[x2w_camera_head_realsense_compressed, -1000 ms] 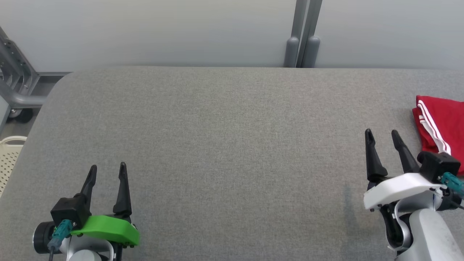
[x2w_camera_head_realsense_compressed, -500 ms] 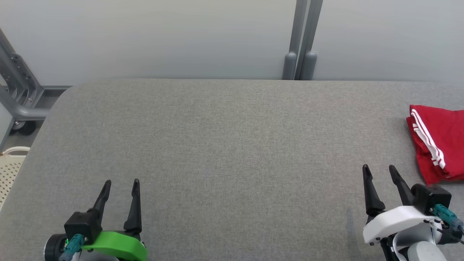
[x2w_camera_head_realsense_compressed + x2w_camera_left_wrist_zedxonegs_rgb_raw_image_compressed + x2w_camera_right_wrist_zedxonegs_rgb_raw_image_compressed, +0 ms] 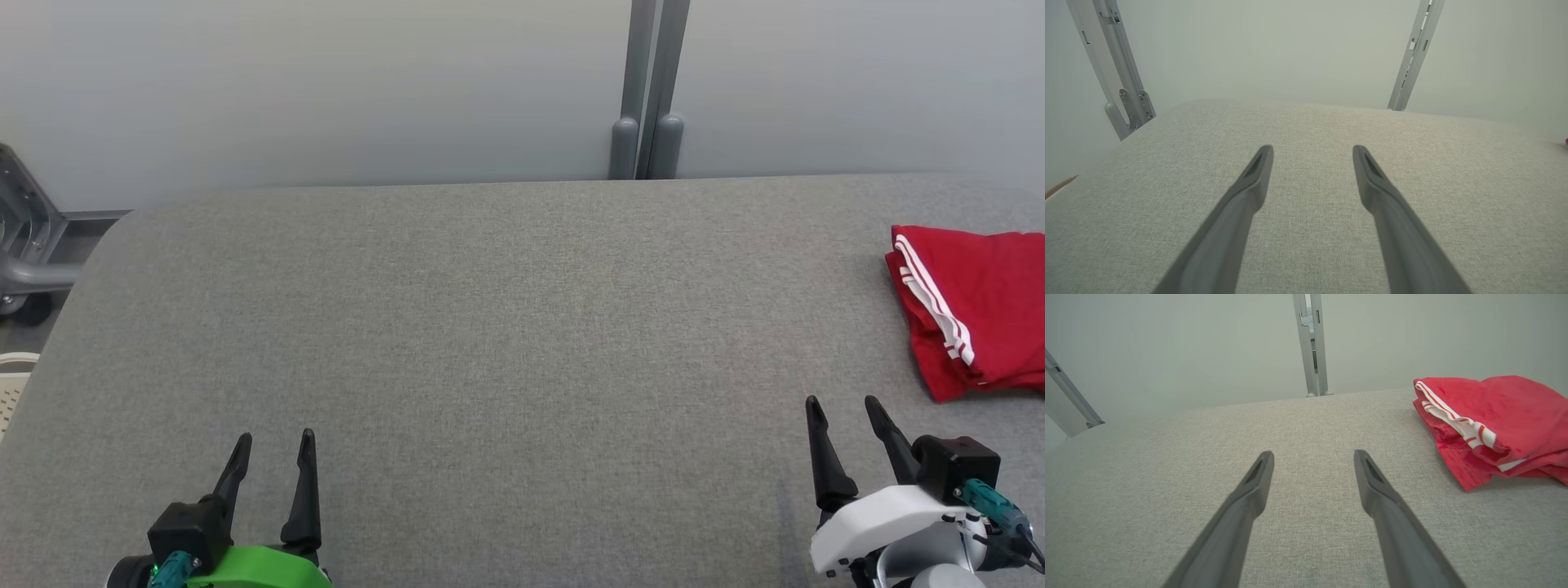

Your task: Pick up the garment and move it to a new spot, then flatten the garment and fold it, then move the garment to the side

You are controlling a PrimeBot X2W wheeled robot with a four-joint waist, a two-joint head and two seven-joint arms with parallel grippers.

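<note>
A folded red garment (image 3: 980, 306) with white stripes lies at the right edge of the grey table (image 3: 490, 327); in the right wrist view the garment (image 3: 1502, 424) sits up and to the right of the fingers. My right gripper (image 3: 841, 404) stands open at the lower right, short of the garment and apart from it, with nothing between its fingers (image 3: 1372, 482). At the lower left my left gripper (image 3: 273, 439) is open and empty above bare fabric, as the left wrist view shows between its fingers (image 3: 1257, 171).
A grey post (image 3: 645, 90) rises behind the table's far edge against a pale wall. A metal frame (image 3: 24, 245) and a pale perforated basket (image 3: 10, 384) stand off the table's left side. The table's left corners are rounded.
The camera has shifted, so the whole scene sits differently. Both grippers have drawn back toward the lower edge, and the right one now lies further from the garment. Both stay open.
</note>
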